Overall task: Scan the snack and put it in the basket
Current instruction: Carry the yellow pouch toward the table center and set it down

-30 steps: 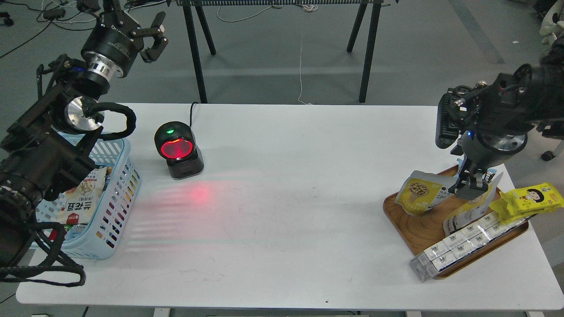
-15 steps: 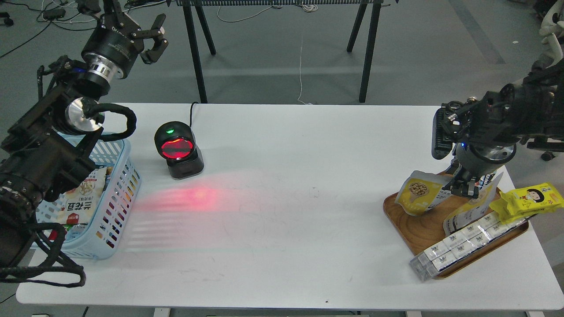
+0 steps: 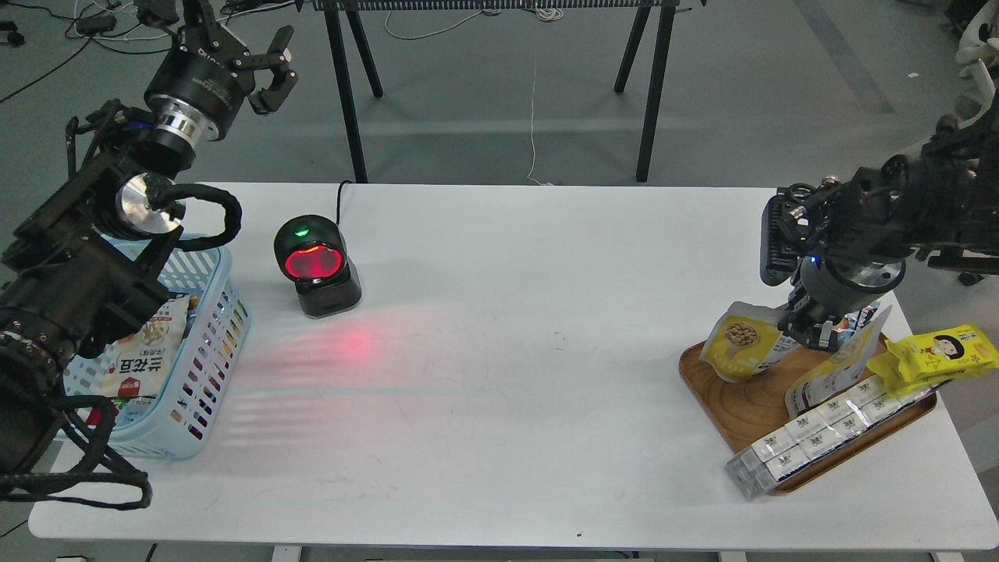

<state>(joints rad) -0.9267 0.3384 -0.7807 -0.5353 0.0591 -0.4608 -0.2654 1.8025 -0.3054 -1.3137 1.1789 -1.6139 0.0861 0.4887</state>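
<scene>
The snack, a yellow-and-white pouch with a round picture of beige balls, stands tilted at the back left of the brown wooden tray. My right gripper points down at the pouch's white right end. It is dark and seen end-on, so I cannot tell whether it grips the pouch. The light blue basket stands at the table's left edge with several packets in it, partly hidden by my left arm. My left gripper is open and empty, raised high beyond the table's far left corner.
A black scanner with a red glowing window stands left of centre, casting red light on the table. The tray also holds a second white pouch, a bright yellow packet with a girl's face and a long wrapped row of white boxes.
My right wrist has moved down, bringing the gripper closer over the pouch's white end. The pouch has barely moved. The left arm has stayed almost still.
</scene>
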